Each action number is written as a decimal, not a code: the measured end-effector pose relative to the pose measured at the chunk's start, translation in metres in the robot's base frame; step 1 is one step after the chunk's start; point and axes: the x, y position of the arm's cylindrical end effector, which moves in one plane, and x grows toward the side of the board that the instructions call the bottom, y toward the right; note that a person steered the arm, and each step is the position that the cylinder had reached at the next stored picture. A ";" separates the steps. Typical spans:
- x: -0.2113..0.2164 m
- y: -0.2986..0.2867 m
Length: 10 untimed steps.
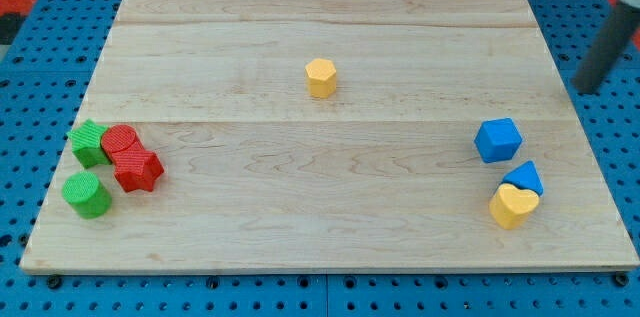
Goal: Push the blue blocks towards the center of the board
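A blue cube (498,140) sits near the board's right edge. Just below it, a smaller blue wedge-shaped block (525,176) touches a yellow heart-shaped block (513,206). My tip (584,88) is at the view's right, just off the board's right edge, above and to the right of the blue cube and well apart from it. The rod runs up and to the right out of the view.
A yellow hexagonal block (321,77) stands above the middle of the wooden board (300,217). At the left edge lie a green star-like block (89,142), a green cylinder (87,195), a red cylinder (121,142) and a red star-like block (138,168).
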 end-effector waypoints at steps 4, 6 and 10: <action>0.049 -0.201; 0.006 -0.298; 0.081 -0.176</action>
